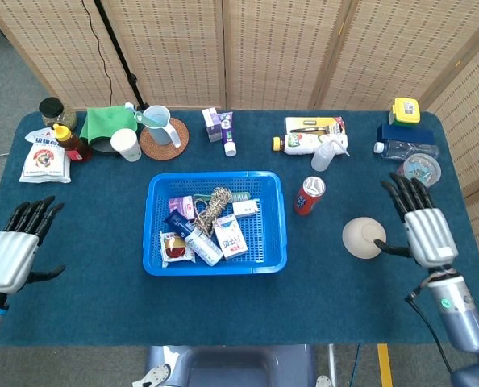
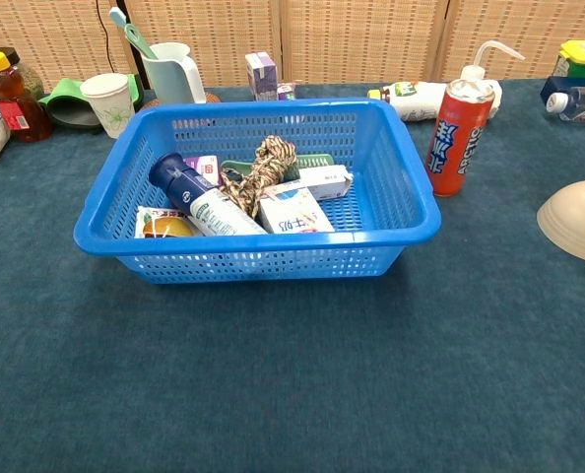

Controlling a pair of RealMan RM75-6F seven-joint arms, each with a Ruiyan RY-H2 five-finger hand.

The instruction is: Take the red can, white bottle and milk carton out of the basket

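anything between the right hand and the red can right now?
Yes: in the head view an upturned beige bowl sits on the table between the right hand and the red can, close beside the hand.

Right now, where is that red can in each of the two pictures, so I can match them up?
Head view: the red can stands on the table just right of the blue basket, right of center.
Chest view: the red can stands upper right, beyond the basket's right rim.
Shared landmark: the blue basket.
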